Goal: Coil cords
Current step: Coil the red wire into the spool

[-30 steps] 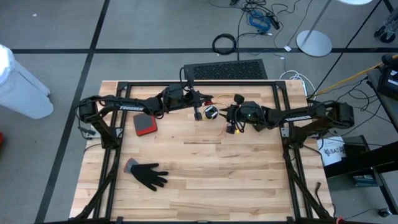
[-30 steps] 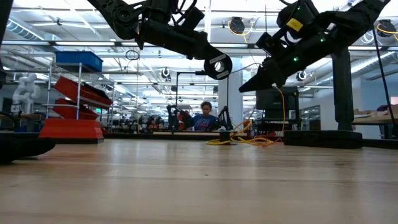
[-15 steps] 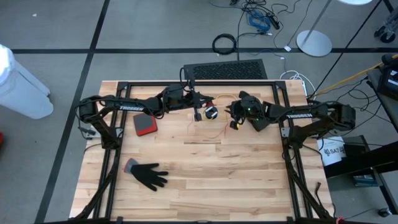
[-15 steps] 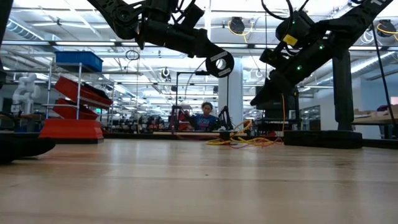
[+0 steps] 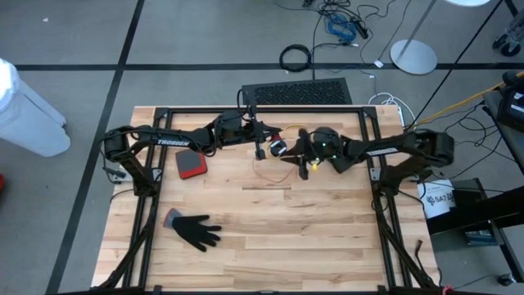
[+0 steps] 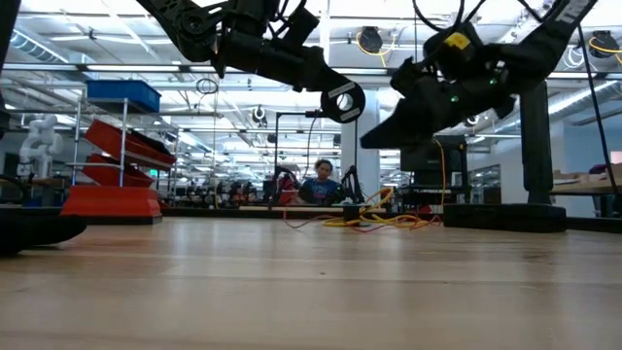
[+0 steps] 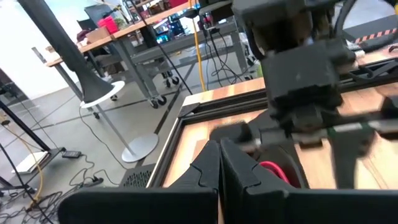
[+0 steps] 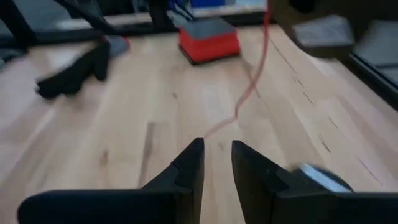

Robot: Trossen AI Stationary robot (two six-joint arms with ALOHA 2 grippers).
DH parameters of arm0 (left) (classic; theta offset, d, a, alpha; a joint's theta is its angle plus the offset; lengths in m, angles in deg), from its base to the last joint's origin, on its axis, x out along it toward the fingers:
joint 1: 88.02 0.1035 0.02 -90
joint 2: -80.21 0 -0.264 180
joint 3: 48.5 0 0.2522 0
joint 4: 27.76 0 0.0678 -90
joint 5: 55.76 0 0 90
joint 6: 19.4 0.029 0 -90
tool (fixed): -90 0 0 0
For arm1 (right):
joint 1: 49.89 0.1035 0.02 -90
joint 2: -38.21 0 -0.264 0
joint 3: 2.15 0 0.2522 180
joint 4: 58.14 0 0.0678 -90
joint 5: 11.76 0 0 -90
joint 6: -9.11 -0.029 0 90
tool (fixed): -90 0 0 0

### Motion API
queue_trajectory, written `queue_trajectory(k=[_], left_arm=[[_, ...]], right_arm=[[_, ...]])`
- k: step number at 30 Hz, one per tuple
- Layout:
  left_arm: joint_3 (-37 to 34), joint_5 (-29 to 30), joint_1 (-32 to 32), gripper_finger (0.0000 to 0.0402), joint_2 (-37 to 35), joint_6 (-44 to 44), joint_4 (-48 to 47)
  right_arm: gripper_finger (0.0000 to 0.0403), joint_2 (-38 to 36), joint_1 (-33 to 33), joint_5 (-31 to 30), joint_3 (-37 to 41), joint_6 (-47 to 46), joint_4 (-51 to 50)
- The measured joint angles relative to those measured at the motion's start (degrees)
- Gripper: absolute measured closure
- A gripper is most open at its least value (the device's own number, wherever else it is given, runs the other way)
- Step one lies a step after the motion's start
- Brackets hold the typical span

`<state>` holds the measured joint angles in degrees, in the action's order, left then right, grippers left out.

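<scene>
1. While both arms reach inward above the far half of the counter [image 5: 270, 221], we note the left claw [image 5: 260, 152] clenched, raised.
2. Right claw [image 5: 288, 157] just beside it, fingers [image 8: 189, 163] slightly parted, nothing visibly gripped.
3. Yellow-orange cord [image 5: 274, 176] trails on the counter beneath them.
4. Black glove [image 5: 195, 230] and red block [image 5: 190, 165] lie well apart.

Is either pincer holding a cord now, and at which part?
The left pincer is shut, with a thin cord hanging below it; where it grips cannot be told. The right pincer stands slightly apart, nothing visible between its fingers.
</scene>
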<state>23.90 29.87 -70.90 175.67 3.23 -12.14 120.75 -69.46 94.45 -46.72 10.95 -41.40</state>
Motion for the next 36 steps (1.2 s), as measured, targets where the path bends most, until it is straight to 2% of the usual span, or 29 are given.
queue_trajectory(k=[10, 13, 19, 22, 36], left_arm=[[0.0, -0.3, 0.0, 0.0401, 0.0, -1.2, 0.2], [0.0, -0.4, 0.0, 0.0402, 0.0, -1.2, 0.2], [0.0, -0.4, 0.0, 0.0402, 0.0, -1.2, 0.6], [0.0, -0.4, 0.0, 0.0402, 0.0, -1.3, 0.6], [0.0, -0.4, 0.0, 0.0401, 0.0, -1.3, 1.0]], right_arm=[[0.0332, 19.4, 0.5, 0.1, -0.5, -6.2, 29.6], [0.0332, 24.3, 0.8, 0.3, -1.9, -7.3, 34.5], [0.0332, 30.9, 2.2, 0.0, -6.5, -7.2, 38.8], [0.0332, 32.4, 2.1, -4.0, -7.9, -7.1, 38.8], [0.0332, 33.6, 2.1, -4.1, -11.0, -5.9, 39.1]])
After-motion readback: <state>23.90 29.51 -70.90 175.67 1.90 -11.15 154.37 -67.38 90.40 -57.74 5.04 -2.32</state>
